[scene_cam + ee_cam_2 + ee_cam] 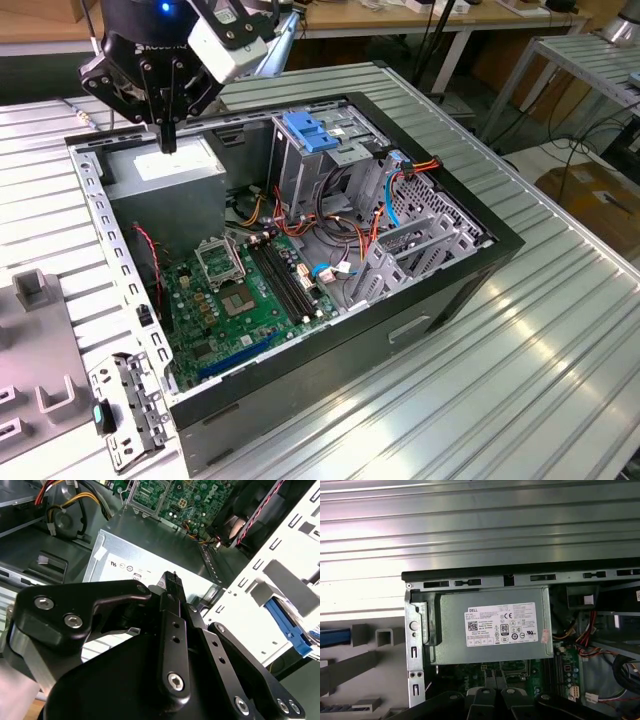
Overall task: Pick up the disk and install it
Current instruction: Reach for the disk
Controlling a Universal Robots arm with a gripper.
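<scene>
The gripper (pixel 168 138) is seen over the power supply (pixel 190 180), fingers pressed together, nothing held. The disk (pixel 331 637) is judged to be the blue-edged piece on the grey fixture (pixel 350 665) beside the case (pixel 300 370). Lowered here, the supply's lid could be struck and the disk missed.

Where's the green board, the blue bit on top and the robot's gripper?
green board (pixel 225 325), exterior view, green patch near its middle
blue bracket (pixel 312 135), exterior view, its top face
gripper (pixel 169 145), exterior view, between its fingertips
</scene>
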